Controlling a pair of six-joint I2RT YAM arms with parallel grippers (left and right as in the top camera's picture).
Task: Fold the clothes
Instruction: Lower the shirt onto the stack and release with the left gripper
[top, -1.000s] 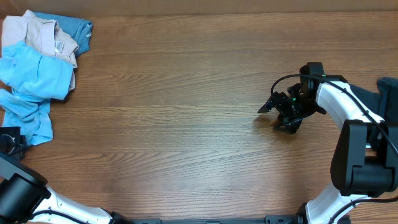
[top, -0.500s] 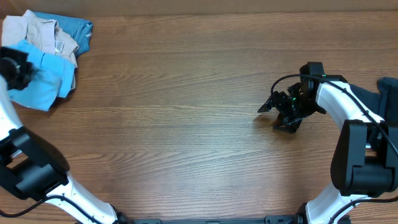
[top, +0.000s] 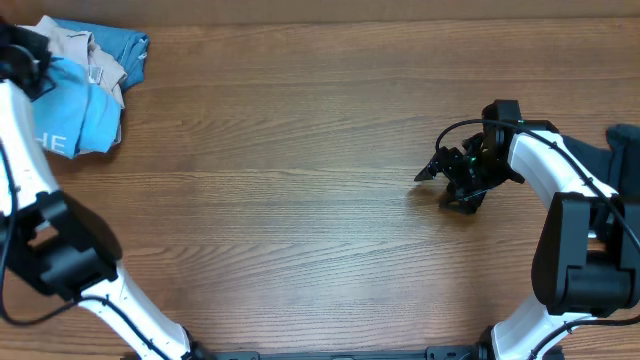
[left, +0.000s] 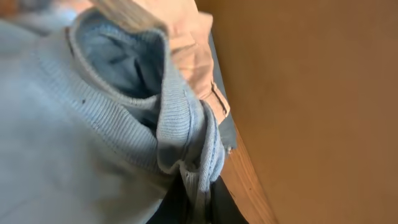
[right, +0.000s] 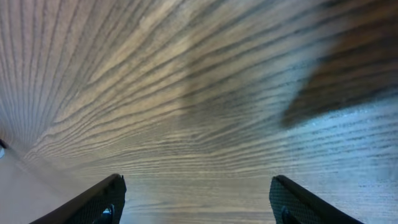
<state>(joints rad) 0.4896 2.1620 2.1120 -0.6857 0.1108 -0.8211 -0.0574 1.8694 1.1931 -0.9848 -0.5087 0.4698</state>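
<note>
Pinching the T-shirt (top: 85, 115) by its ribbed edge, the left gripper (top: 22, 55) is nearer. The right gripper (top: 437, 190) (jaws apart, empty) hovers well apart, rightward.

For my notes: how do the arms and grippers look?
The left arm and right arm have white links and black joints. The left gripper and right gripper are black; a thin black cable loops by the right one, which shows a green light.
</note>
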